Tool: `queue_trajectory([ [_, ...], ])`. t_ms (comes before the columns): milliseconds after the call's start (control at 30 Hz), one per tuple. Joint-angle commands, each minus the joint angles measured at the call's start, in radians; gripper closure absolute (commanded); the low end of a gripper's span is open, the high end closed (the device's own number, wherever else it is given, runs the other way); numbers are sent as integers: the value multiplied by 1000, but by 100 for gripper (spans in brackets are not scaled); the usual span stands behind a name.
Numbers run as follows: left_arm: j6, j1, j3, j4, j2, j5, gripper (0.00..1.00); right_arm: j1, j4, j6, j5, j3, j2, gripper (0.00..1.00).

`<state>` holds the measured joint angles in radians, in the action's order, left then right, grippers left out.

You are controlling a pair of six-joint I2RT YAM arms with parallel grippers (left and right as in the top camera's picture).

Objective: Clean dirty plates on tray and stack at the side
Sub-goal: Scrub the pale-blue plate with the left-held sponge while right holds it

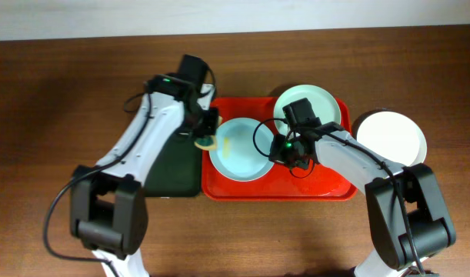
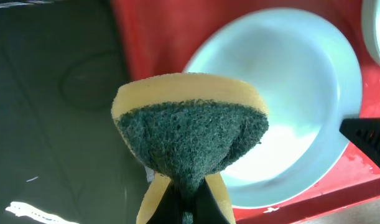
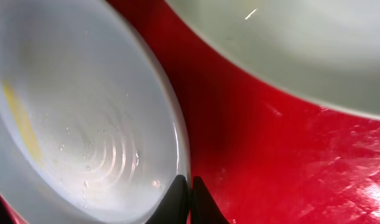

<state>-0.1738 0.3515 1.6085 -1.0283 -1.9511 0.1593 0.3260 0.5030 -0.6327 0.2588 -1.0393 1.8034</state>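
Overhead: my left gripper (image 1: 207,135) clenches the one sponge (image 1: 206,143) beside the pale blue plate (image 1: 241,148) on the red tray (image 1: 319,185). My right gripper (image 1: 278,151) pinches its right rim. There are three plates: two on the tray, and one white plate (image 1: 391,138) on the table to the right.

Left wrist: scrubbing hard could shove the plate.

Right wrist: my thin pinch on the rim might slip, and the one yellow smear (image 3: 22,118) is uncleaned.

The left arm (image 1: 142,138) rises from its base at the lower left toward 1 o'clock, then folds back at the wrist so the left gripper (image 1: 206,135) points down toward 5 o'clock, its jaws clamped on a sponge (image 2: 190,137). The right arm (image 1: 350,158) reaches from the lower right toward 10 o'clock. The right gripper (image 1: 287,152) is pinched tight on the rim of a plate (image 3: 84,124).
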Motion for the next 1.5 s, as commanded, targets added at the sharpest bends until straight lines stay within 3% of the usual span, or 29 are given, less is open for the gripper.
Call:
queue_trajectory([
  [0,-24,43,10,18,-54,20,100,0,1,-4,-26,6,-12,96],
  [500,-160,118,10,100,-274,-8,100,1,2,-4,-20,6,-12,96],
  [567,-158,131,10,105,-302,55,100,1,3,-4,-20,6,-12,96],
  [667,-57,144,12,112,-314,278,100,1,6,-3,-20,6,-12,96],
  [867,-56,115,65,112,-233,330,100,1,6,-3,-20,6,-12,96],
  [1067,-56,106,78,121,-99,182,100,1,24,52,-19,6,-12,96],
  [1300,-57,126,9,141,-109,-19,100,1,42,87,-20,7,-12,96],
  [1467,-57,128,-73,191,-116,-34,100,1,42,86,-20,7,-12,96],
])
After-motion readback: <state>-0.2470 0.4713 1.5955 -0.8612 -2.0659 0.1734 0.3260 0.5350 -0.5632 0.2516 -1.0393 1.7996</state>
